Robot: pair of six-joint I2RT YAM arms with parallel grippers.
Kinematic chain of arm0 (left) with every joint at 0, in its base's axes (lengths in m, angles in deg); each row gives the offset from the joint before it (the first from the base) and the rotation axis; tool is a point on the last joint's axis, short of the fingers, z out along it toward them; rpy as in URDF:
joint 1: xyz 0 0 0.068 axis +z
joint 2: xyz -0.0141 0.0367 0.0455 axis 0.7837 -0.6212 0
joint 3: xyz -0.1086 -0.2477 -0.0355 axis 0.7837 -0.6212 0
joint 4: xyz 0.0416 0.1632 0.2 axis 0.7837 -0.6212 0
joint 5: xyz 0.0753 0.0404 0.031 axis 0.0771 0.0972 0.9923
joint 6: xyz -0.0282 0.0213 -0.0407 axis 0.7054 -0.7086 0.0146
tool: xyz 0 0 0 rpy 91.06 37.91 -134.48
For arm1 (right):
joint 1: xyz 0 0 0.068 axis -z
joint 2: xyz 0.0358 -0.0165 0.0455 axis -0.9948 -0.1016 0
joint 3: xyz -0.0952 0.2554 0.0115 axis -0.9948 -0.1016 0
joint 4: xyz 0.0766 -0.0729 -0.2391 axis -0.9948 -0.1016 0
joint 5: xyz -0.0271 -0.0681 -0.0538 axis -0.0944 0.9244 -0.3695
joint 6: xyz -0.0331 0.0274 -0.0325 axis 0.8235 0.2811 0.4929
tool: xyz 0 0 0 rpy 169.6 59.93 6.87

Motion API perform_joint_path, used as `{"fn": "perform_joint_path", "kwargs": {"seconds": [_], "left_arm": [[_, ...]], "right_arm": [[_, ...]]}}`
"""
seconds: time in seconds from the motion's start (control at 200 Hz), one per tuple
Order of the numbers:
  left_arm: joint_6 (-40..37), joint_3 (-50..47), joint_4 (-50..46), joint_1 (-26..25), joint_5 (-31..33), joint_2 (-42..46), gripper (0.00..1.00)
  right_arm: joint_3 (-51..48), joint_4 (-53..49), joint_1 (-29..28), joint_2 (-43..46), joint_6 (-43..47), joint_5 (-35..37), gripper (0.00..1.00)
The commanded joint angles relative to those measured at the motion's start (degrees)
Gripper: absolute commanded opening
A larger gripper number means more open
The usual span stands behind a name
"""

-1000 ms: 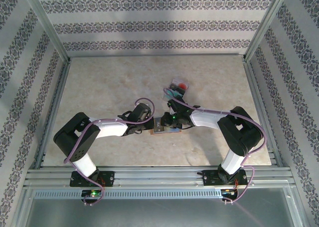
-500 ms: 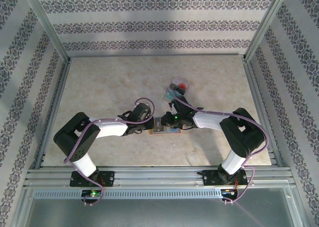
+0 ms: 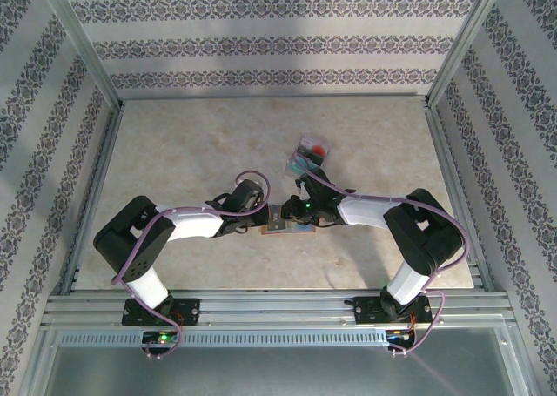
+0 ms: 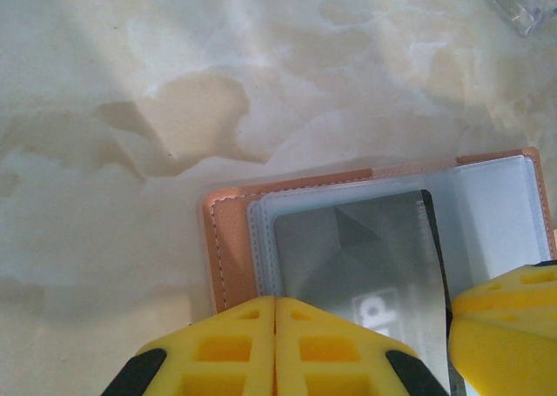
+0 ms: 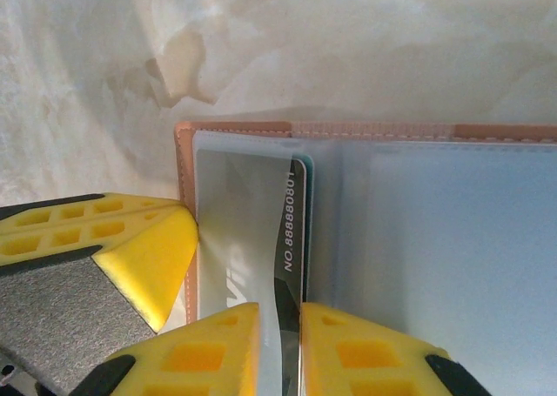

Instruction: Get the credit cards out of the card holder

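A credit card (image 5: 297, 231) in the open card holder (image 5: 233, 128)
Its edge, within a clear pocket (image 5: 228, 213), is between the parted tips of the right claw (image 5: 280, 316); the left claw (image 4: 275, 326), pressed together, is set on the holder.

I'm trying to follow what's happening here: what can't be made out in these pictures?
Top view: the card holder is too small to count its cards.
Left wrist view: the left gripper covers the lower part of the grey card.
Right wrist view: unclear whether the right gripper will pinch the numbered card or only its clear sleeve.
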Motion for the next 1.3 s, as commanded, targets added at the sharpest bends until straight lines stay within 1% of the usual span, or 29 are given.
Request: {"fn": "perform_joint_path", "kwargs": {"seconds": [0.0,0.46,0.859,0.989,1.059,1.299], "left_arm": [[-1.02,0.17,-2.13,0.44,-0.98,-0.97,0.09],[-1.05,0.19,-1.95,0.42,-1.12,-1.23,0.09],[-0.88,0.11,-2.49,0.43,-0.51,-1.13,0.09],[-0.75,0.12,-2.65,0.42,-0.47,-1.05,0.17],[-0.70,0.20,-2.65,0.42,-0.42,-1.07,0.20],[-0.75,0.47,-3.04,0.42,-0.35,-1.22,0.20]], "right_arm": [[-0.94,3.89,0.56,-0.52,-0.82,-2.62,0.21],[-2.77,11.72,0.85,-2.00,-3.02,-6.56,0.21],[-6.16,18.06,2.36,-0.29,-5.32,-8.95,0.19],[-7.45,20.08,3.08,0.51,-6.10,-9.58,0.19],[-8.27,21.38,3.59,0.77,-6.70,-9.98,0.19],[-10.17,24.53,4.74,1.48,-8.13,-10.90,0.18]]}}
